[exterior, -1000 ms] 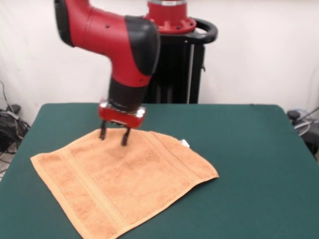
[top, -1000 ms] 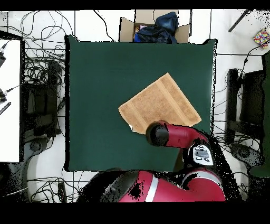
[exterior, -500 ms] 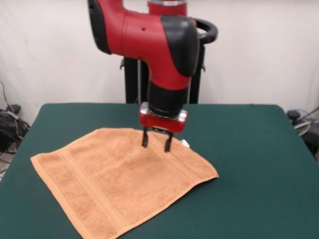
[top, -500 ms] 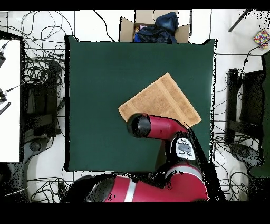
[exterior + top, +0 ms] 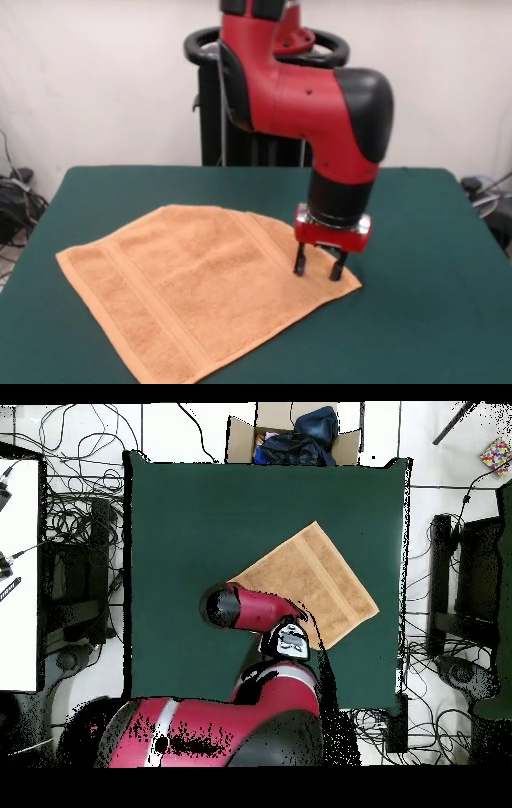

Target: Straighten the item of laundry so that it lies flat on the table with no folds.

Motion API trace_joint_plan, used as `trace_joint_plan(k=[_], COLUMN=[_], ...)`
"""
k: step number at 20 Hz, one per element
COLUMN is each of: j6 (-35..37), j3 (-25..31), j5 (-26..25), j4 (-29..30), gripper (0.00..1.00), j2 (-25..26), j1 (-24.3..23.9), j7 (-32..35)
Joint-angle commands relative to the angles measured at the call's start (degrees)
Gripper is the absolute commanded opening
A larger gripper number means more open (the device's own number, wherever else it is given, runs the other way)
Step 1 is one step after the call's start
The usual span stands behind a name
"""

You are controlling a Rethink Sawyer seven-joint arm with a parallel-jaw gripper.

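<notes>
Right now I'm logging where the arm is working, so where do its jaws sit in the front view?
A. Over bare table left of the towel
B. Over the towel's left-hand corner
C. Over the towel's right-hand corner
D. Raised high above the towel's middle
C: the gripper stands open, low over the right-hand corner of the towel.

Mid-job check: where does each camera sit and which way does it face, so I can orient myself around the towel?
Front view: sits across the table, faces the pedestal; shows the towel, the red arm descending, the open gripper at the towel's right corner.
Overhead view: sits above, looks straight down, robot base at the bottom; shows the towel diagonal on the table, with the arm covering one corner and hiding the gripper.
Shared: towel, table, arm; sides are turned half round between them.
</notes>
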Motion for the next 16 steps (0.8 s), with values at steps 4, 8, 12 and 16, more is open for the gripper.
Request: trace_joint_plan(k=[4,8,12,16], j6=[3.63,-6.96,-22.37,-24.39], j3=[-6.14,0.3,14.32,25.08], j5=[8.84,7.09,-1.95,-9.89], j4=[-14.77,-13.51,-11.55,-11.44], gripper=[1.0,1.0,1.0,1.0], j2=[14.54,15.83,18.11,21.73], j1=[11.49,8.15,-2.33,-11.0], j7=[16.16,12.54,9.07,6.08])
